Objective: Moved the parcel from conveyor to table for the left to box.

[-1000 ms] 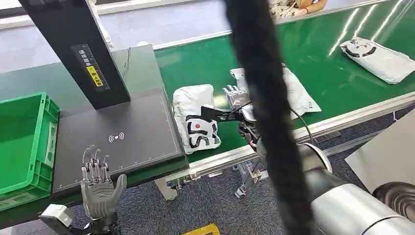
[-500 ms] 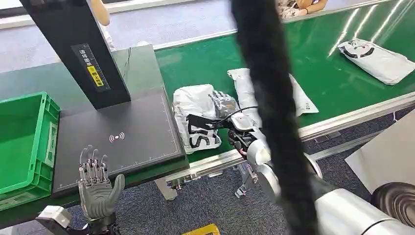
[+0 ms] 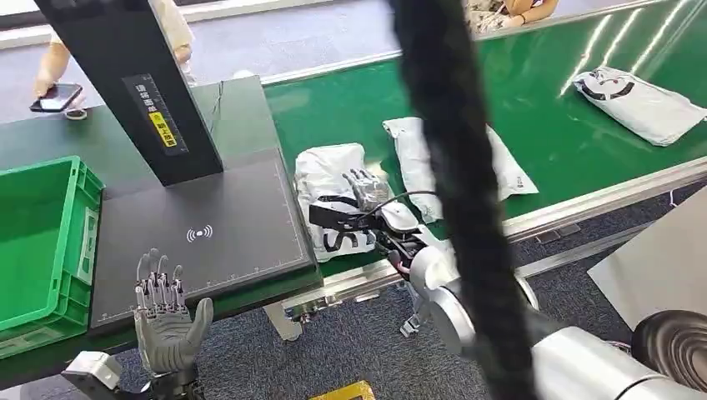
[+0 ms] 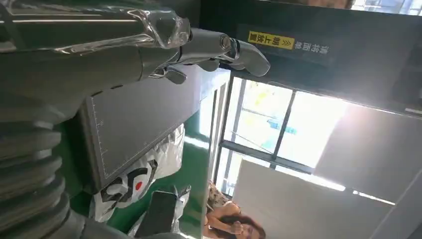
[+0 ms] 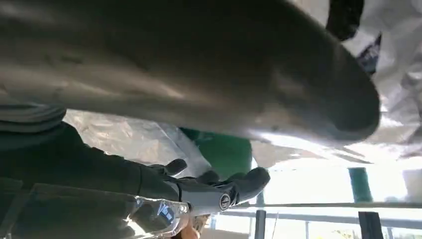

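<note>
A crumpled white parcel with black and red print lies on the green conveyor, right beside the black table mat. My right hand is spread over the parcel's right part, fingers apart, not closed around it. In the right wrist view the thick thumb and dark fingers stand apart with the white parcel beyond them. My left hand is raised at the table's front edge, open and holding nothing. The left wrist view shows its fingers above the mat and the parcel.
A green crate stands left of the mat. A black post rises behind the mat. Two more white parcels lie further along the belt. A black cable hangs across the view. A person's hand holds a phone at the far left.
My right hand has moved left along the belt onto the printed parcel. The other parcels have drifted slightly left. A person's hand with a phone has appeared at the far left.
</note>
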